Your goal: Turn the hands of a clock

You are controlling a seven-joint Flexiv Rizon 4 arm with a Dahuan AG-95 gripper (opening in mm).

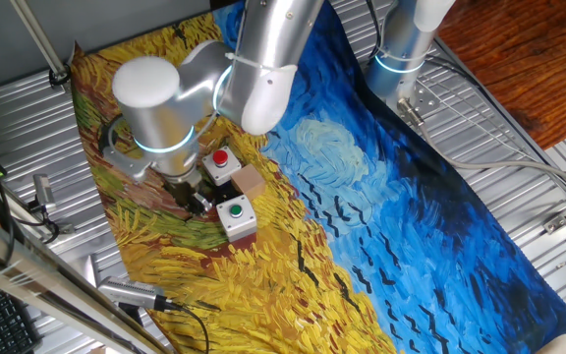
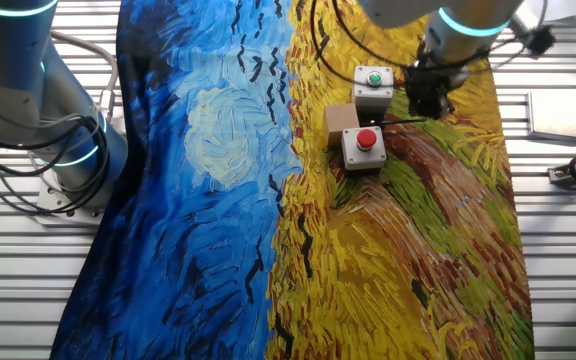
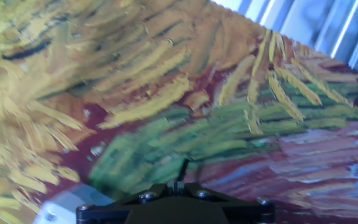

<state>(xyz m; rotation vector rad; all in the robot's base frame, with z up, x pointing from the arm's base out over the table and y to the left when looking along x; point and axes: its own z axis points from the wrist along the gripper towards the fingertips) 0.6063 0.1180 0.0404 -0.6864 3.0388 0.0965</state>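
- Beside the black two-finger gripper [image 2: 430, 97], just to its side, stand two grey button boxes: one with a green round button [image 2: 373, 84], one with a red round button [image 2: 364, 147]; a small tan block [image 2: 340, 118] sits between them.
- No clock, clock hands or black C-clamp can be made out for certain in any view; direction from the gripper and long axis cannot be told.
- Gripper hangs low over the painted yellow-and-blue tablecloth [image 2: 208, 200].
- Fingers are pressed together.
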